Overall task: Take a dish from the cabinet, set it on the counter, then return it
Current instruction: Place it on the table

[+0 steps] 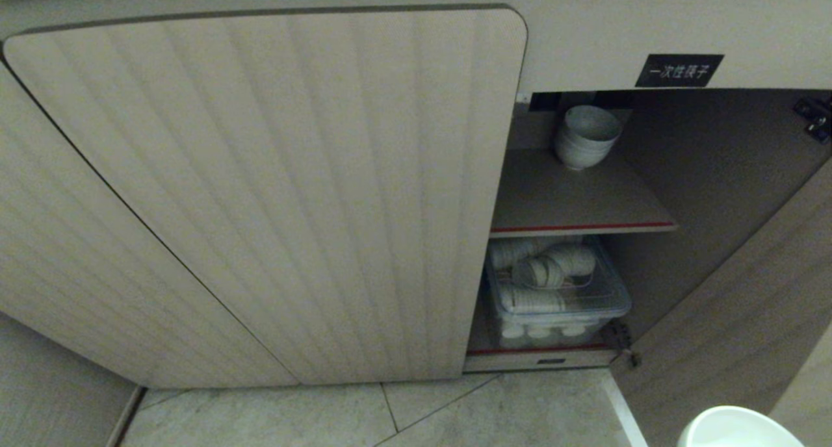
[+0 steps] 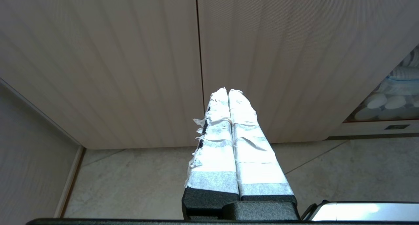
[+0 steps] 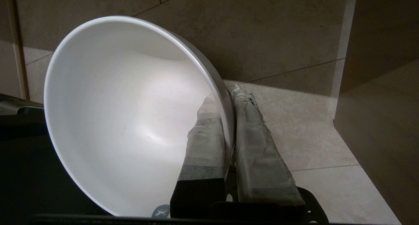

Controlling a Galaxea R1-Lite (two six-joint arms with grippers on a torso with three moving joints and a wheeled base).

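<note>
Tiled floor (image 1: 325,414) and the fluted cabinet (image 1: 273,193) front are filling my head view; its right door is standing open. I am holding the dish (image 3: 131,113) low by the floor in the right gripper (image 3: 229,97), closed on the rim, one finger inside, one outside. Left gripper (image 2: 228,91) is idling, pressed closed, empty. I am judging this the return: keeping the bowl level, aiming onto the red-edged shelf (image 1: 585,206) beside the stacked bowls (image 1: 585,138), clearing the door edge.

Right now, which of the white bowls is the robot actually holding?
The single bowl pinched at its rim by the right claw, low over the floor; the others sit stacked on the cabinet shelf or in the bin.
</note>
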